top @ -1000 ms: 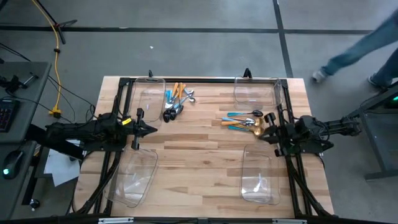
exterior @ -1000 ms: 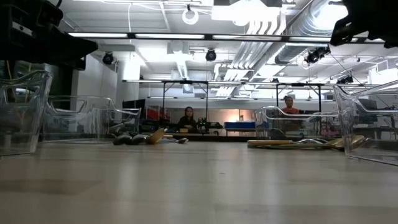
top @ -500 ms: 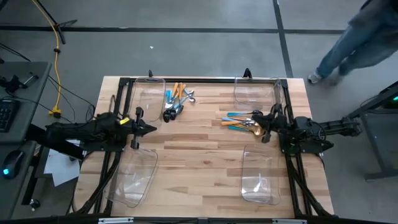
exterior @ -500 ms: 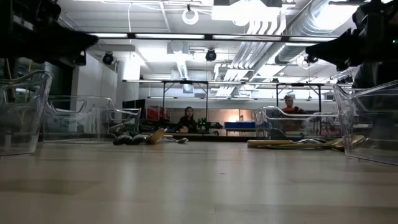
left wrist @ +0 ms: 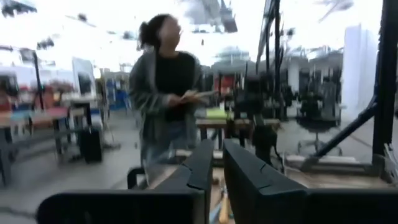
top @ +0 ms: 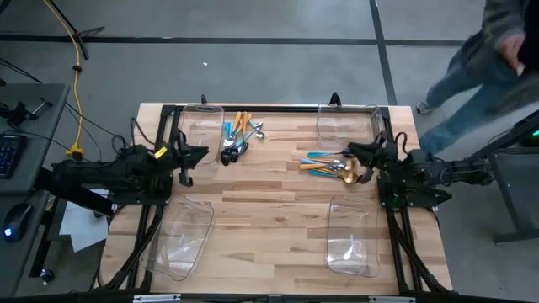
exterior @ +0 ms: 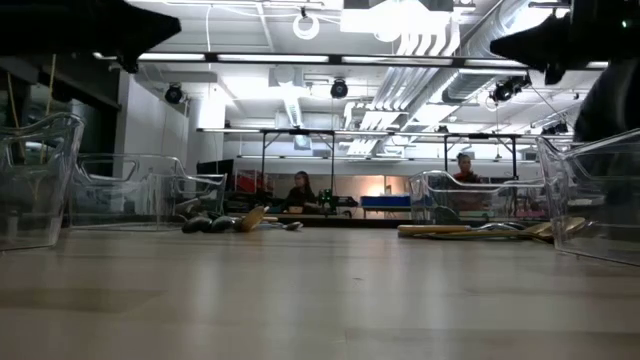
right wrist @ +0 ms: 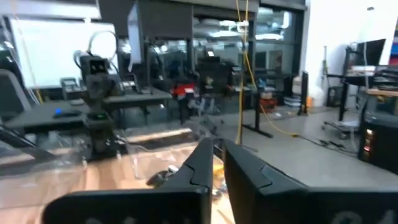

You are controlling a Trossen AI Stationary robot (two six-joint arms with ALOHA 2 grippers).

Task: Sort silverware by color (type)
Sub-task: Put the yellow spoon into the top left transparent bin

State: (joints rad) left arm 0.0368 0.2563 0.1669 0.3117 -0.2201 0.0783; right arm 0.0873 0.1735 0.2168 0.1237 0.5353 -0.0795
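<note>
The silverware lies flat on the wooden table in two piles. One pile (top: 237, 137) with orange, light-blue and dark pieces is at the far left. The other (top: 335, 164) with teal, gold and orange pieces is at the far right. The low view shows both, the left pile (exterior: 235, 224) and the right pile (exterior: 480, 230). My left gripper (top: 198, 154) hangs high over the table, left of the left pile, pointing about level. My right gripper (top: 348, 151) hangs high over the right pile's right end. In the wrist views each gripper, left (left wrist: 217, 155) and right (right wrist: 217, 155), shows only a thin slit between its fingers, with nothing in it.
Clear plastic bins stand at the corners: far left (top: 202, 126), far right (top: 345, 124), near left (top: 181, 240), near right (top: 352, 237). Bare wood (top: 269, 202) lies between them. A person (top: 497, 59) passes beyond the table's right side.
Both grippers have risen and tipped up from slanting down to about level. The left one has swung a little toward the far edge. The right one has turned toward the far edge, over the right pile. The silverware has not moved. The person has walked along beyond the table's right.
</note>
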